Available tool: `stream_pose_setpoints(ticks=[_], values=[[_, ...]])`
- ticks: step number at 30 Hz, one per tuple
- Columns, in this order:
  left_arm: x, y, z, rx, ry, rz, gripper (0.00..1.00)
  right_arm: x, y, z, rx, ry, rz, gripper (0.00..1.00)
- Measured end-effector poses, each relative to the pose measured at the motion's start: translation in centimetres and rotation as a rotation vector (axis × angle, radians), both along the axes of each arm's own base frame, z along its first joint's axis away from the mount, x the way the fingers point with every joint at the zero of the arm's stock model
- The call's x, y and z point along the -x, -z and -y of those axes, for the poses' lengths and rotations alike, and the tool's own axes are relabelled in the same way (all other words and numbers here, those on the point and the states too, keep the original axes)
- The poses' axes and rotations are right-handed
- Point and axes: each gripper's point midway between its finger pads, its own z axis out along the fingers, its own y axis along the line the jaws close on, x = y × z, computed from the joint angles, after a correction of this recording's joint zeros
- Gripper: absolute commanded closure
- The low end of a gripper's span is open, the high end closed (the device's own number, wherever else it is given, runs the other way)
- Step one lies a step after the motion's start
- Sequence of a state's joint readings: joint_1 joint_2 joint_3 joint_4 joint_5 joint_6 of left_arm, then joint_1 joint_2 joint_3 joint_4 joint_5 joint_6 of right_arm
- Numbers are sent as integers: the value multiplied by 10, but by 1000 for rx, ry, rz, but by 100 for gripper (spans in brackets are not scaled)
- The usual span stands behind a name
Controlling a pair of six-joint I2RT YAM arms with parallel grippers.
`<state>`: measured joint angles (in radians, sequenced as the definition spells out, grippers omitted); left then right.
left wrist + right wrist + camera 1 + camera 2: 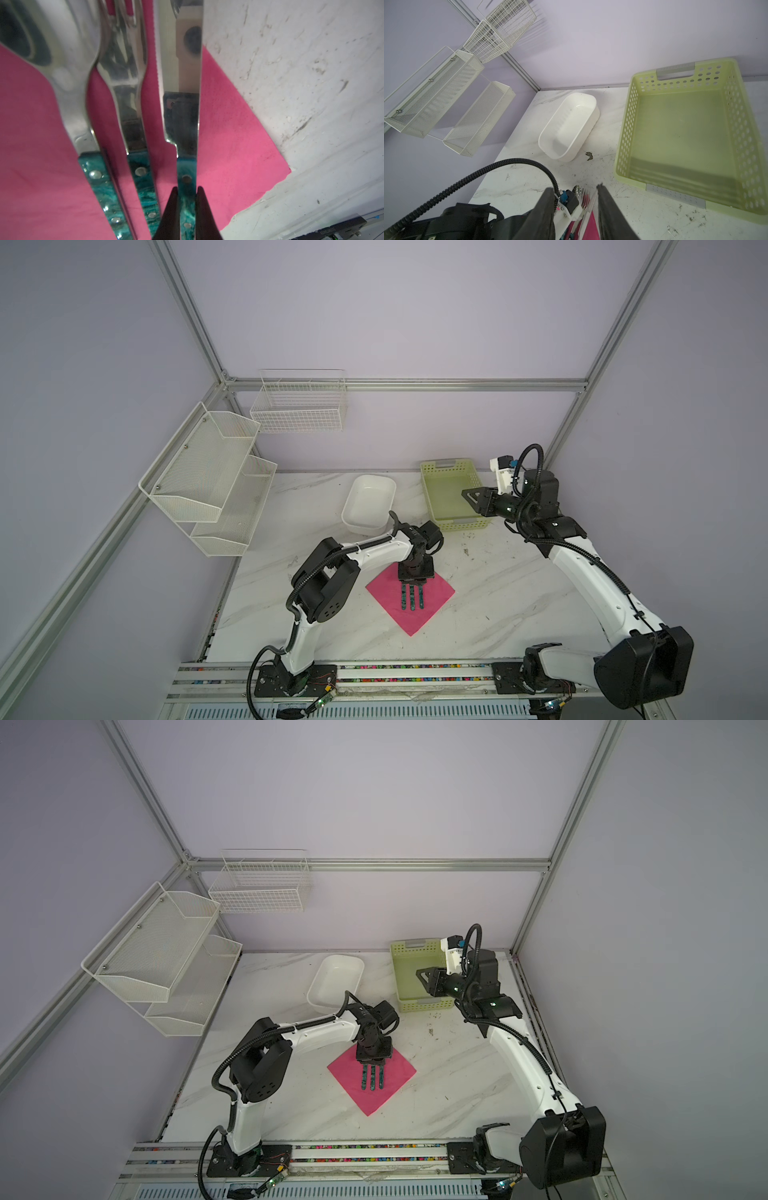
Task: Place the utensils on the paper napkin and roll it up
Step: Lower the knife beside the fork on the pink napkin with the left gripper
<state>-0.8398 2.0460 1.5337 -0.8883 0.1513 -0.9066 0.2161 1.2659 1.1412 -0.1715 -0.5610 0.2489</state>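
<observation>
a: left pincer (187, 190) is nipped tight on the teal handle of the silver-bladed knife (182, 83), on the bright pink paper napkin (228, 145).
b: long axis?
a: along the napkin's diagonal, parallel to the silver spoon (62, 72) and silver fork (124, 72) just beside. right pincer (468, 495), part-open and empty, hangs well apart.

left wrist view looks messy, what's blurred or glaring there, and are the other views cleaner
Left wrist view: the spoon bowl and fork tines are out of focus, the knife blade mirrors the rig. Right wrist view: wide-angle bowing of the green basket, right pincer soft. Both top views: even, dim light, faint shadows.
</observation>
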Motion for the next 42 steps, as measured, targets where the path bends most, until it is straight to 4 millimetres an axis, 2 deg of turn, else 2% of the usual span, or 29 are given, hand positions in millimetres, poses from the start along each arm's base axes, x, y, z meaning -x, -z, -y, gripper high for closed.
stream_pose_setpoints(ticks=[15, 42], values=[[2, 1, -4, -21, -5, -6, 100, 3, -4, -3, 12, -9, 16, 61], [0, 9, -8, -47, -22, -7, 99, 9, 2, -8, 40, -23, 4, 60]])
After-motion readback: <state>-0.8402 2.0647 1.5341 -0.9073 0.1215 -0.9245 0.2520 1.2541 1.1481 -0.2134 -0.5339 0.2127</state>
